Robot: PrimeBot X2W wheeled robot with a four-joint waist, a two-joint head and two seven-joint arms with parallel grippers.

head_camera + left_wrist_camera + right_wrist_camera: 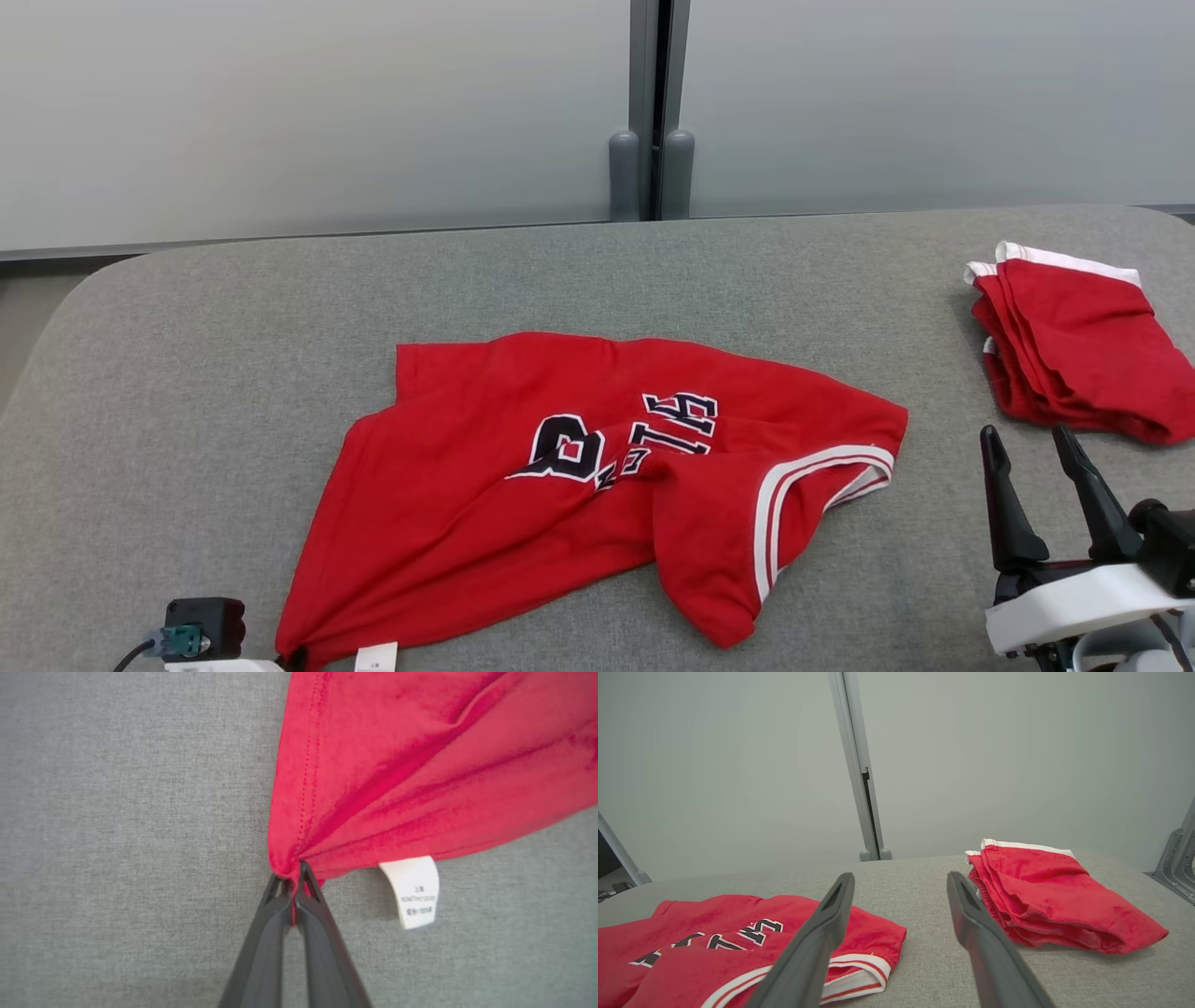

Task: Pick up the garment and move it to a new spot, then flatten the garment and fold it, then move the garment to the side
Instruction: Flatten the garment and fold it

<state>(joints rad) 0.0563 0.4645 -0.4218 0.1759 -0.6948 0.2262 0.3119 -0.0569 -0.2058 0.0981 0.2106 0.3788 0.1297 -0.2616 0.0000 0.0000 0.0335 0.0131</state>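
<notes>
Garment, red jersey, lies crumpled at centre of grey bench. Left jaws clamped on its near-left corner, beside white label. Right jaws spread wide, empty, near folded red cloth.

Grey fabric-covered table, rumpled red jersey at its middle, folded red garment near right edge

Grey fabric bench, a folded red cloth with white trim lying near its right edge, pale wall panels behind, a grey vertical post between them, a metal bracket at the side
</notes>
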